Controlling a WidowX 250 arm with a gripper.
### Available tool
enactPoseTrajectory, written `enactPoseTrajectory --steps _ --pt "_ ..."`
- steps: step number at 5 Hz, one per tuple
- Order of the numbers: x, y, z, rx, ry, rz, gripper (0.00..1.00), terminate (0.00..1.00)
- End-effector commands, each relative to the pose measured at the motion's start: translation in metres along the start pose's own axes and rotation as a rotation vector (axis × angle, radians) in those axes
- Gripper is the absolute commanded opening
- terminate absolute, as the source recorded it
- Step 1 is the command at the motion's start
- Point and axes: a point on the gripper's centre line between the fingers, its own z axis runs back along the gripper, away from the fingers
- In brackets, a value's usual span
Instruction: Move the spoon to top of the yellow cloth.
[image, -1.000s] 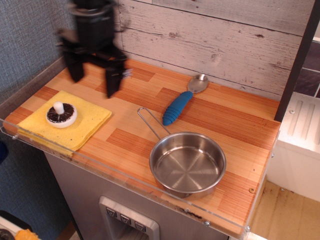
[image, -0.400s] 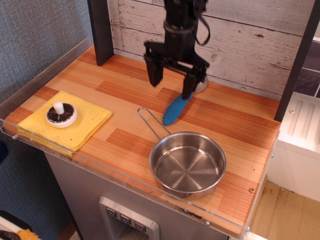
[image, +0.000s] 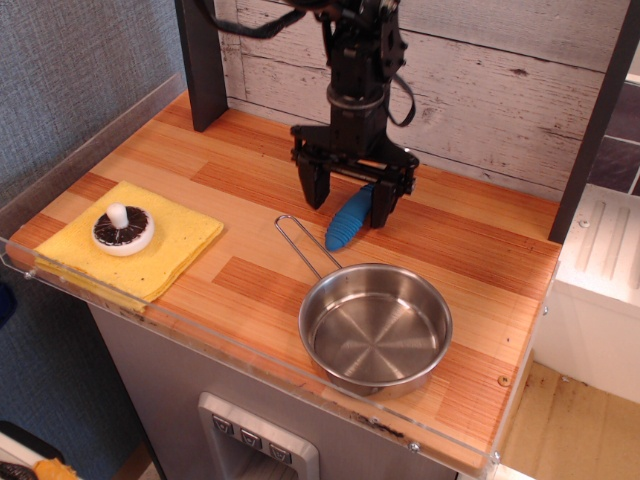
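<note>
The spoon lies flat on the wooden counter, toward the back and just behind the steel pan; only its ribbed blue handle shows clearly, angled toward the pan's thin wire handle, while the metal bowl end is hidden behind the robot's tool. The gripper hangs directly over the spoon with its two dark fingers spread wide, one on either side of the blue handle, and nothing is clamped between them. The right-hand finger appears to overlap the handle's upper part, though whether it touches the spoon cannot be told from this angle. The pan sits empty near the front edge of the counter. Well apart, at the left front corner, the yellow cloth lies flat with a few dark specks on it, and a white-and-dark toy mushroom rests on top of it, cap down and stem up.
</note>
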Motion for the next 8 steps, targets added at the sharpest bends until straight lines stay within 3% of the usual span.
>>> enactPoseTrajectory --steps 1,2,3,5,6,7,8 --pt "0.000 0.003 0.002 -0.013 -0.029 -0.013 0.00 0.00" --pt "-0.004 0.000 0.000 -0.018 -0.049 -0.051 0.00 0.00" --pt "-0.006 0.000 0.014 -0.045 -0.113 -0.095 0.00 0.00" --pt "-0.004 0.005 0.085 -0.144 -0.329 -0.161 0.00 0.00" --pt "-0.011 0.016 0.098 -0.208 -0.369 -0.147 0.00 0.00" --pt "-0.032 0.057 0.104 -0.161 -0.291 -0.135 0.00 0.00" --pt "-0.038 0.101 0.098 -0.063 -0.202 -0.121 0.00 0.00"
